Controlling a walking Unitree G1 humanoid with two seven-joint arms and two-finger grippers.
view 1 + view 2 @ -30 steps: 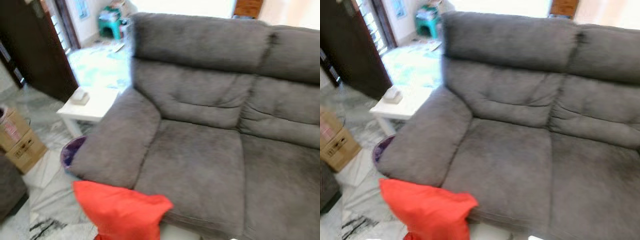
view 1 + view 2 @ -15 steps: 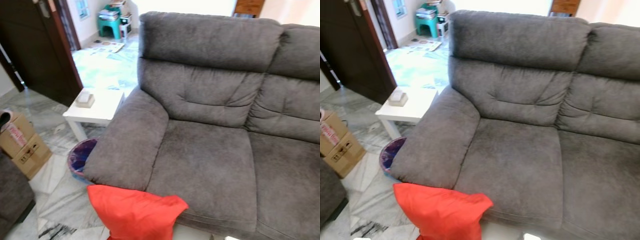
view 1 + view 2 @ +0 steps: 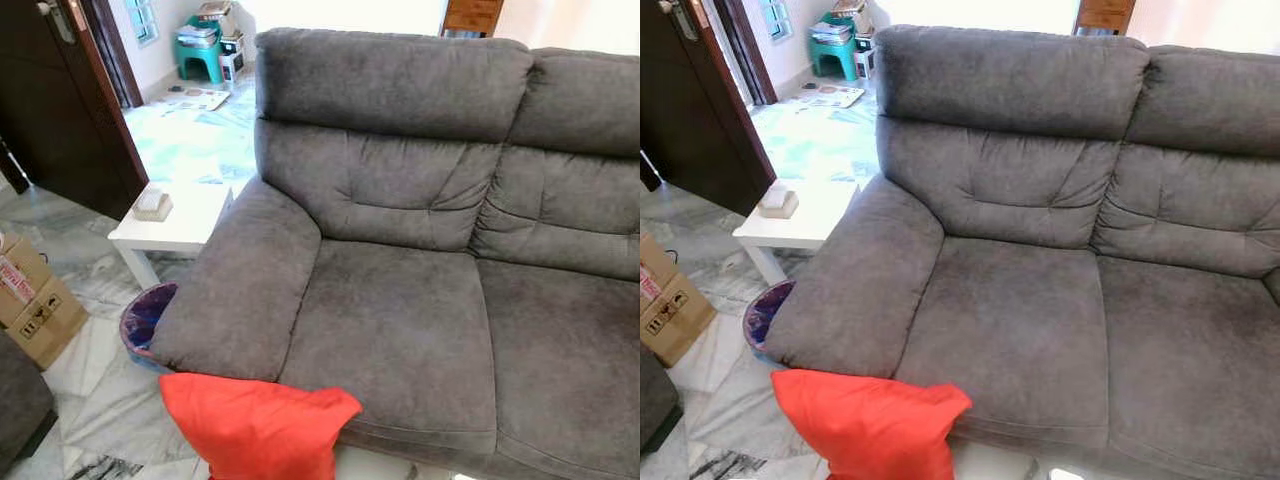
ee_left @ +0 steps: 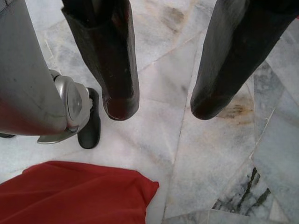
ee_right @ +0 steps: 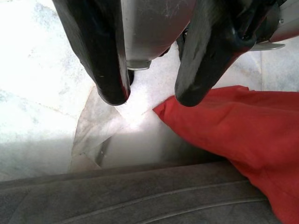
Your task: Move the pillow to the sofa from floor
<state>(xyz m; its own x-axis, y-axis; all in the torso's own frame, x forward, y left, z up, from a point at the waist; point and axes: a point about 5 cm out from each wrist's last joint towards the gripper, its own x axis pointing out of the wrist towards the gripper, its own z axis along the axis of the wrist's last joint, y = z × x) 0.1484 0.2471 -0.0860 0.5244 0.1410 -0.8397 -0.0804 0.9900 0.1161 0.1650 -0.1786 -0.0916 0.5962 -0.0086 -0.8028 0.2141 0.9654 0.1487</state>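
On the left, a cardboard box (image 3: 32,300) is standing on the marble floor (image 3: 95,390), beside a white side table (image 3: 172,222) and a bin (image 3: 147,318). The red pillow (image 3: 255,425) is leaning against the front edge of the grey sofa (image 3: 400,300), below its armrest. The left gripper (image 4: 161,105) is hanging over bare floor with fingers apart. The right gripper (image 5: 149,95) is hanging with fingers apart too, near a pillow corner.
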